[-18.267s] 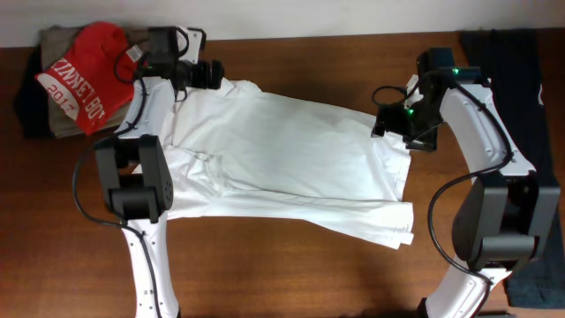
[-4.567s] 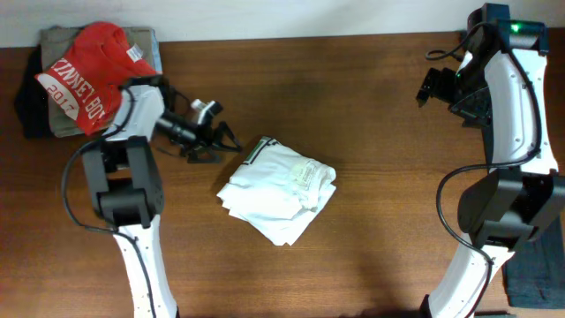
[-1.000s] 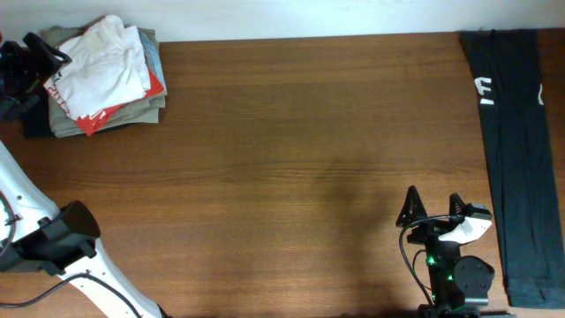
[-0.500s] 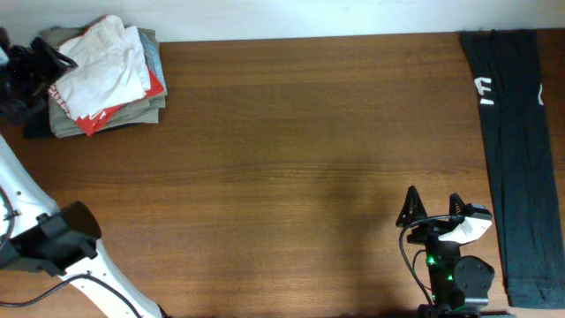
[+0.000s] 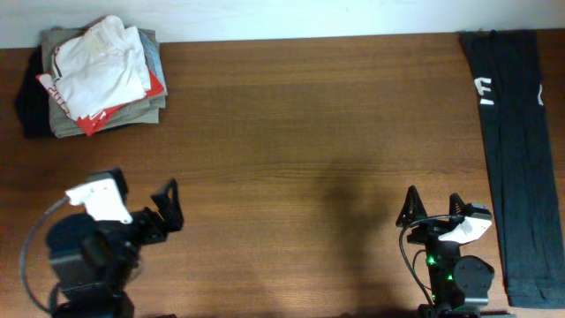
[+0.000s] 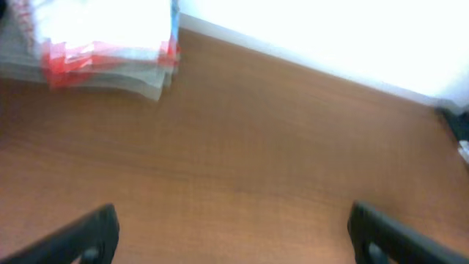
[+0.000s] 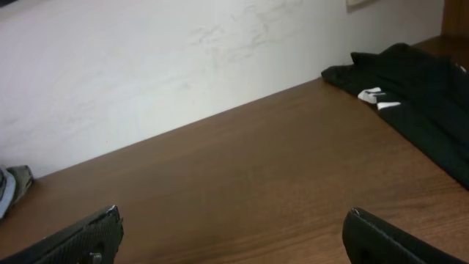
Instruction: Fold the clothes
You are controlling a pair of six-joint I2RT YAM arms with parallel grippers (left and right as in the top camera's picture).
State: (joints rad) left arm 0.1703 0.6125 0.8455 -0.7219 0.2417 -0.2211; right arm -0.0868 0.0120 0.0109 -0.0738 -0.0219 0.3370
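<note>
A folded white shirt (image 5: 97,62) lies on top of a stack of folded clothes (image 5: 132,110) at the table's back left corner; the stack also shows in the left wrist view (image 6: 95,44). A dark garment (image 5: 512,132) lies flat along the right edge and shows in the right wrist view (image 7: 410,88). My left gripper (image 5: 159,212) is open and empty at the front left. My right gripper (image 5: 431,208) is open and empty at the front right. In both wrist views the fingers (image 6: 234,235) (image 7: 234,235) are spread wide over bare wood.
The brown wooden table (image 5: 309,159) runs to a white wall at the back (image 7: 183,66). A dark cloth (image 5: 28,97) lies under the stack's left side.
My left arm has drawn back from the clothes stack at the back left to the table's front left. The right arm has moved to the front right.
</note>
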